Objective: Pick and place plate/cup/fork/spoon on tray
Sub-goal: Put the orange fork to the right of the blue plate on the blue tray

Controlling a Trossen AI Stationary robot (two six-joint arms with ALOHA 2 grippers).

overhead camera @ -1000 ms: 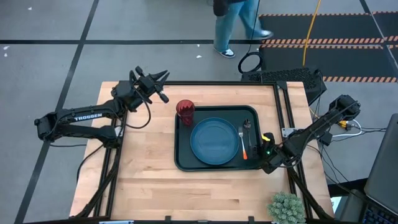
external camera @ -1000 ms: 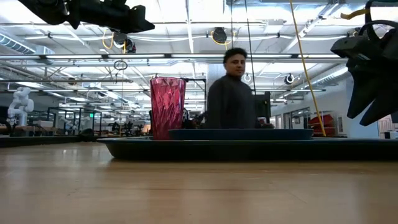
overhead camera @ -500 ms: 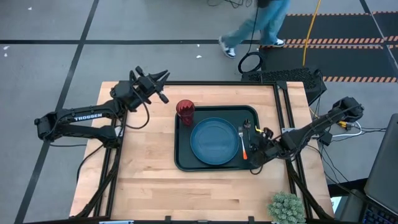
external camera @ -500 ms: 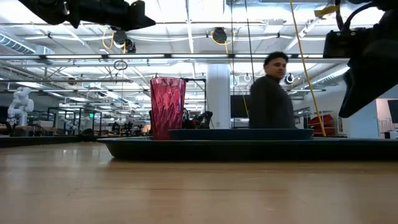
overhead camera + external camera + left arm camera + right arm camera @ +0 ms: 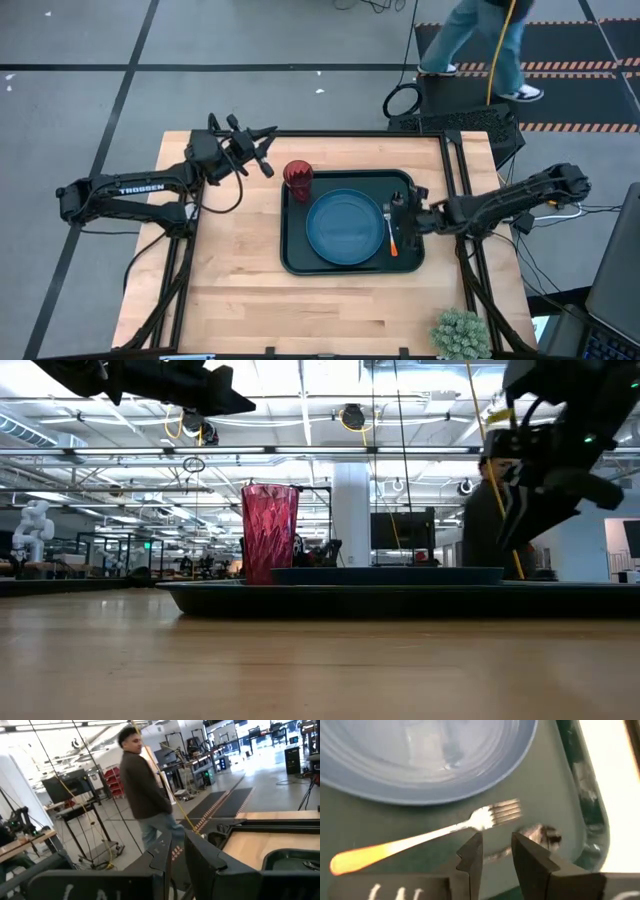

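The dark tray [image 5: 290,255] lies on the wooden table. On it are the blue plate [image 5: 345,227] and the red cup [image 5: 298,178], upright in its far left corner. To the right of the plate lies the fork [image 5: 420,837], with the spoon [image 5: 542,836] flat beside the fork's tines. My right gripper [image 5: 496,840] hangs above the tray's right part, slanting down over the spoon, narrowly open and holding nothing. My left gripper [image 5: 268,150] waits level and high near the table's far left, left of the cup. A narrow gap shows between its fingers.
A small green plant [image 5: 460,335] stands at the near right corner. Black gear [image 5: 455,122] sits past the far right edge, and a person [image 5: 490,40] walks on the floor beyond it. Bare wood [image 5: 230,290] spreads to the left of the tray and on its near side.
My right gripper has swung along the tray's right part toward the far side, rolling its wrist as it went. It now stands over the spoon and fork. The person behind the table has walked to the right.
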